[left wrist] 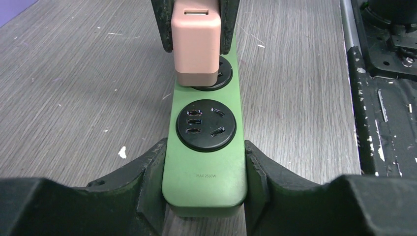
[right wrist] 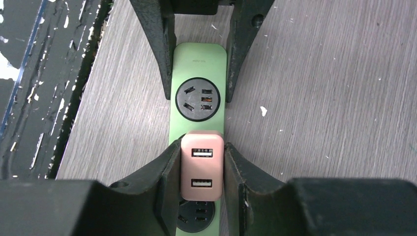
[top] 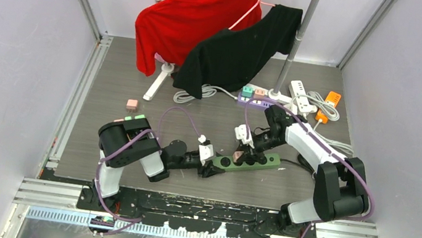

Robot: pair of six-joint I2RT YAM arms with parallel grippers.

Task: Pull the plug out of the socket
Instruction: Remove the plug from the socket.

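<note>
The socket is a green power strip (top: pixel 260 160) lying flat on the wooden table, with round black outlets (left wrist: pixel 206 124). My left gripper (left wrist: pixel 204 183) is shut on its near end, one finger against each long side. A pink plug (right wrist: pixel 201 164) with two USB ports stands on the second outlet from that end. The right gripper (right wrist: pixel 201 173) is shut on it, its pads flat on the plug's two sides. In the left wrist view the plug (left wrist: pixel 195 44) has its base at the outlet's face and no prongs show. From above, the two grippers face each other along the strip, left (top: pixel 209 167) and right (top: pixel 242 153).
Behind the strip stands a clothes rack with a red shirt (top: pixel 191 23) and a black shirt (top: pixel 237 51). Near its base lie a white power strip (top: pixel 299 94), an orange one (top: pixel 327 105), a purple strip (top: pixel 255 100) with adapters and loose cables. A small pink adapter (top: pixel 131 105) sits left.
</note>
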